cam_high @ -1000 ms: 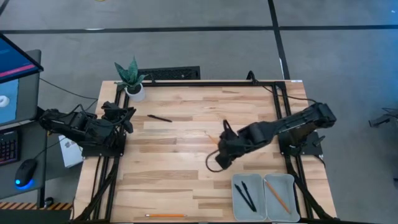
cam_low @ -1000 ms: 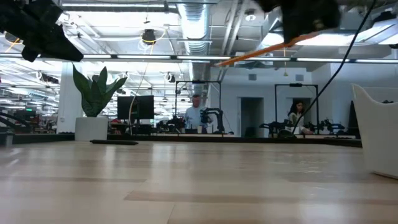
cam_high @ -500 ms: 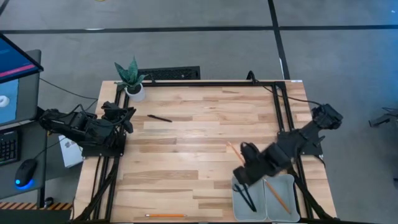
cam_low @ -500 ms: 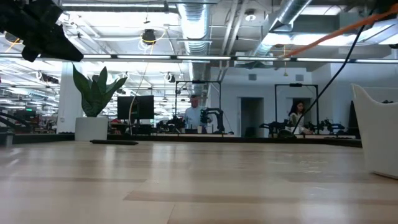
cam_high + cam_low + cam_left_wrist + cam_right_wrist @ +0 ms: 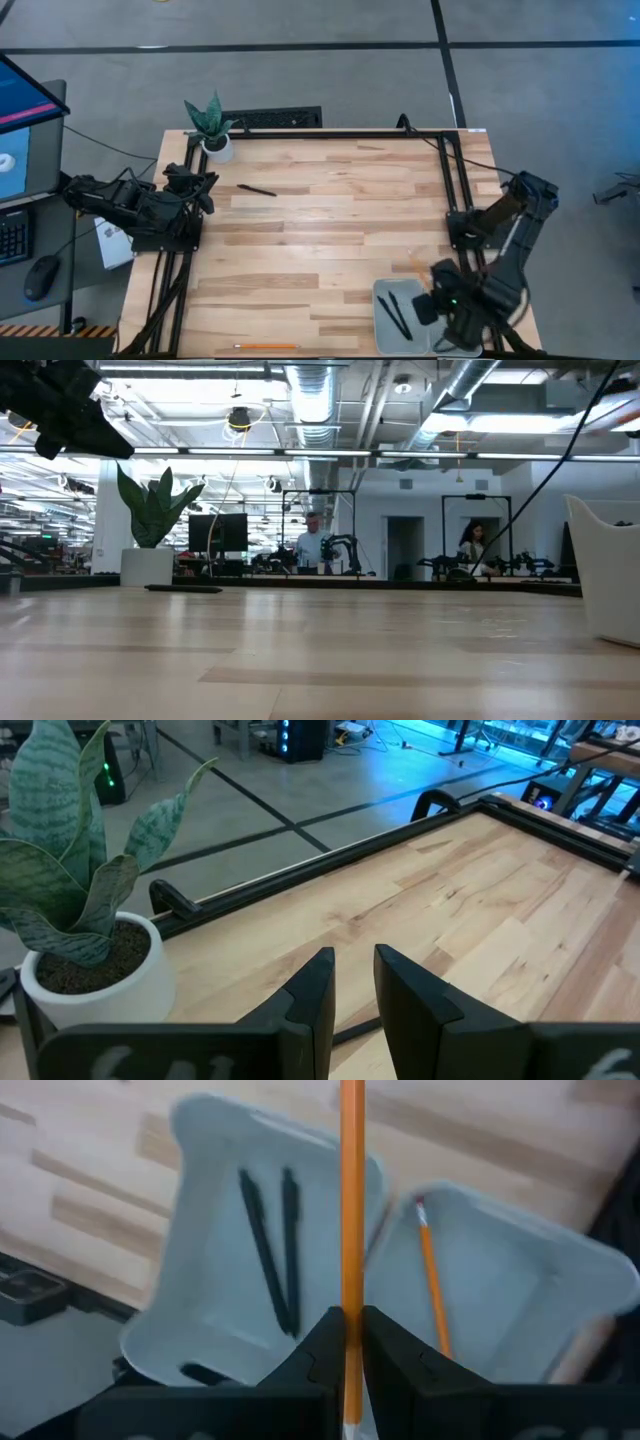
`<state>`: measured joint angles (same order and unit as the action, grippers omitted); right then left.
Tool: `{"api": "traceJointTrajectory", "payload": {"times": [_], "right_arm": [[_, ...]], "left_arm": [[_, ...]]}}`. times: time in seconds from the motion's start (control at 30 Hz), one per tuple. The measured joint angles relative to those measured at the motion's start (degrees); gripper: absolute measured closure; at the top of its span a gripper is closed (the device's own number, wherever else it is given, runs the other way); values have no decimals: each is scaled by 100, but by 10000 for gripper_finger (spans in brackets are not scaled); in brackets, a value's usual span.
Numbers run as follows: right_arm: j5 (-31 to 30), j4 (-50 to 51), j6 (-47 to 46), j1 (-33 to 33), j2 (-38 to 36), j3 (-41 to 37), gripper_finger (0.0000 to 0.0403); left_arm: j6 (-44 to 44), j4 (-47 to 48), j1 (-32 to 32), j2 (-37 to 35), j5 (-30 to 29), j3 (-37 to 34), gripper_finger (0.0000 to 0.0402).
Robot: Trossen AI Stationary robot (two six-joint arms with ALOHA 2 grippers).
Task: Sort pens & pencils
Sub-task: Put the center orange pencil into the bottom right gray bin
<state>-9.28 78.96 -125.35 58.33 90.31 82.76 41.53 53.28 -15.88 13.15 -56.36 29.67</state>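
Counter (image 5: 300,230): pale butcher-block wood, plank grain, dark metal frame round the edge.

Two trays, lower right of high view: pale grey, shallow, rounded corners. Left tray (image 5: 210,1210) holds two black pens (image 5: 268,1245). Right tray (image 5: 540,1290) holds one orange pencil (image 5: 432,1280).

Right gripper (image 5: 350,1325) hangs over the trays, jaws clenched on a second pencil (image 5: 351,1190), a thin, smooth orange stick, lined up over the seam between the trays.

Step in hand, by my reading: delivering this pencil. Next move calls for shifting over the right tray, then releasing.

Left gripper (image 5: 352,982) parked at left counter edge by the potted plant (image 5: 70,910), jaws near-closed, empty.

Still loose: one pen (image 5: 257,190) upper left of counter; one pencil (image 5: 266,346) at bottom edge.
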Motion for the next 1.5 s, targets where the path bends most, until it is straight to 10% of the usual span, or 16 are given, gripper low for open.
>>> {"api": "traceJointTrajectory", "payload": {"times": [0.5, 1.5], "right_arm": [[690, -906, -579, 956, 1208, -2, 353], [957, 35, -684, 1653, 1201, 395, 353]], "left_arm": [[30, 0, 0, 0, 0, 0, 338], [720, -225, 0, -2, 44, -525, 338]]}}
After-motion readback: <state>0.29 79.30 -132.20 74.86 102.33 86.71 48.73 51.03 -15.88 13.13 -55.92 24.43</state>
